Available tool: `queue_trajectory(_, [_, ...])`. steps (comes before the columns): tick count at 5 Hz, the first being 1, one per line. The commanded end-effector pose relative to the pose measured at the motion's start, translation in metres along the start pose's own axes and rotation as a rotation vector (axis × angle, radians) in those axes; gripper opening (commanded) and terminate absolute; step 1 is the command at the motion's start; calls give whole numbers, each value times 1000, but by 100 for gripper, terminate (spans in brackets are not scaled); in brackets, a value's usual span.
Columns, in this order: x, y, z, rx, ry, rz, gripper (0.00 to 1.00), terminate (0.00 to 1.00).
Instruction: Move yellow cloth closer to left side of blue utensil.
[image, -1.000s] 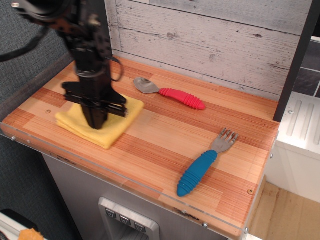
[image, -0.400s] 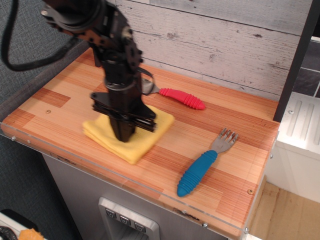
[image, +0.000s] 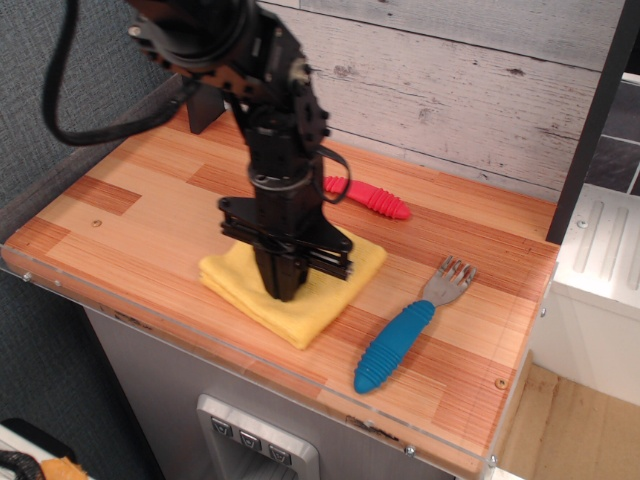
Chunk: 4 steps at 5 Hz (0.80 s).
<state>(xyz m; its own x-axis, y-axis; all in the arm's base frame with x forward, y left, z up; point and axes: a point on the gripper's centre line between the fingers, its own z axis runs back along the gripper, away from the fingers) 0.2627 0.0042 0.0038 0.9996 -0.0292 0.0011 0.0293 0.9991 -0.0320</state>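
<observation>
The yellow cloth (image: 320, 290), pressed under the closed hand (image: 283, 288), should slide flat along the counter (image: 150, 215) and stop just left of the blue utensil (image: 400, 340).

Gripper (image: 284, 290): pressed down on yellow cloth (image: 320, 300).
Fork (image: 405, 328): right of cloth, apart.
Spoon (image: 372, 198): far side.
</observation>
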Motion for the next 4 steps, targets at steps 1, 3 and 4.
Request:
queue_trajectory(1, [3, -17, -13, -5, 37, -48, 0, 0])
queue_trajectory(3, [10, -20, -13, -27, 38, -58, 0, 0])
queue_trajectory(4, [12, -22, -12, -35, 35, -61, 0, 0])
